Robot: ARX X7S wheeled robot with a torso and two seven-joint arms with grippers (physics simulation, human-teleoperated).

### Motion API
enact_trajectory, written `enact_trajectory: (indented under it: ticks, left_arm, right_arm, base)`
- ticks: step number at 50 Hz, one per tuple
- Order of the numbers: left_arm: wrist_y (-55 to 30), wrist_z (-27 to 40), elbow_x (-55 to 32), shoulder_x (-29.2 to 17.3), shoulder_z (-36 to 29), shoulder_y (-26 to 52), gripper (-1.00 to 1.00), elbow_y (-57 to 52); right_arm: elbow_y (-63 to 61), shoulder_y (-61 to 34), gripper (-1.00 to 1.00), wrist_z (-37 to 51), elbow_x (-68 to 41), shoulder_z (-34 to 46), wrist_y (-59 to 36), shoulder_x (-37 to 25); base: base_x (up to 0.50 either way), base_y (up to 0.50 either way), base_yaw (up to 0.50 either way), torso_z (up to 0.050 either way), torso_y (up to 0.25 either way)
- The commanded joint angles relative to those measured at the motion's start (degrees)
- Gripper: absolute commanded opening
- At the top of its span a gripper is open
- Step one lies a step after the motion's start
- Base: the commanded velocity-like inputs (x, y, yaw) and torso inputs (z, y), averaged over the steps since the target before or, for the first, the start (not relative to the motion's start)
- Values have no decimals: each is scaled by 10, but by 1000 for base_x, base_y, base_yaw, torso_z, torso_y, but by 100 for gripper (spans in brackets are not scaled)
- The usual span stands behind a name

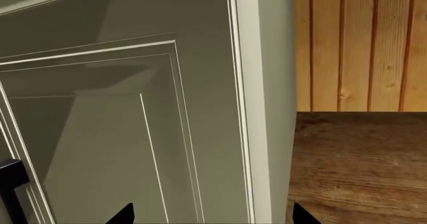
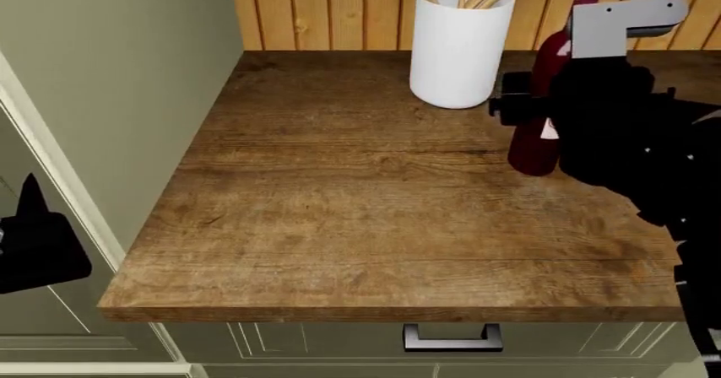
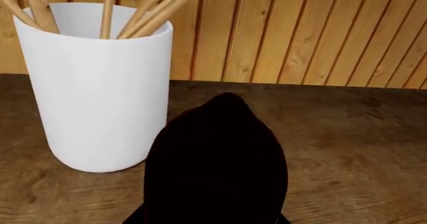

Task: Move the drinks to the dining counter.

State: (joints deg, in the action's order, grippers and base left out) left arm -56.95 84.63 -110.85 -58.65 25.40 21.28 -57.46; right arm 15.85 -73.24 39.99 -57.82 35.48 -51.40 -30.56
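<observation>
One wine bottle (image 2: pixel 534 146) is clamped in the right gripper (image 2: pixel 529 108) jaws; left gripper (image 1: pixel 212 215) jaws spread

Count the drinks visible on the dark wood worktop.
1. A wine bottle stands upright right of the white utensil holder, with the right end effector at it. The right arm hides the worktop beyond, so other drinks could be concealed.

The right arm (image 2: pixel 631 133) is bulky matte black, speckled with small pale dots; a light grey angular bracket (image 2: pixel 617 22) caps it; the left gripper (image 2: pixel 34 243) is plain black with pointed fingertips (image 1: pixel 127 213).
</observation>
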Motion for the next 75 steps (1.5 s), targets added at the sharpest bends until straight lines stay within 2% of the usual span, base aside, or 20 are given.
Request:
enact_trajectory:
  ticks: [1, 12, 15, 19, 20, 28, 36, 61, 67, 75]
  left_arm:
    - [-1, -4, 4, 3, 4, -5, 100, 0]
    - [-1, -8, 8, 4, 6, -7, 100, 2]
    - [-3, -11, 12, 8, 8, -10, 100, 2]
    - [-4, -14, 13, 10, 15, -16, 100, 2]
    - [-6, -15, 17, 13, 13, -17, 100, 1]
    - [-2, -12, 12, 9, 13, -15, 100, -1]
    - [1, -9, 11, 6, 6, -9, 100, 0]
    - [-9, -27, 17, 17, 39, -33, 100, -2]
    - [-12, -29, 17, 20, 53, -43, 100, -4]
    - [-18, -36, 26, 29, 53, -47, 100, -3]
  right_arm:
    - [13, 1, -100, -14, 6, 5, 9, 2]
    - [-94, 25, -100, 16, 26, 6, 37, -34]
    - [-154, 39, -100, 29, -8, -30, 51, -52]
    - [-218, 43, -100, 43, -26, -40, 43, -72]
    - [-269, 48, -100, 65, -46, -50, 33, -85]
    - [-351, 48, -100, 112, -94, -66, 1, -104]
    - [-369, 38, -100, 121, -113, -69, -11, -104]
    - [-381, 19, -100, 113, -125, -60, -20, -90]
    - [-388, 13, -100, 98, -96, -38, -23, -92]
    - [-391, 9, -100, 97, -89, -31, -28, -95]
  base:
    - [0, 0, 0, 0, 0]
    - [0, 0, 0, 0, 0]
    - [0, 0, 0, 0, 0]
    - [0, 0, 0, 0, 0]
    - [0, 0, 0, 0, 0]
    - [-37, 0, 0, 0, 0]
    - [-492, 1, 0, 0, 1]
    - [-500, 1, 0, 0, 0]
    - [0, 31, 0, 0, 0]
    - [1, 500, 0, 1, 0]
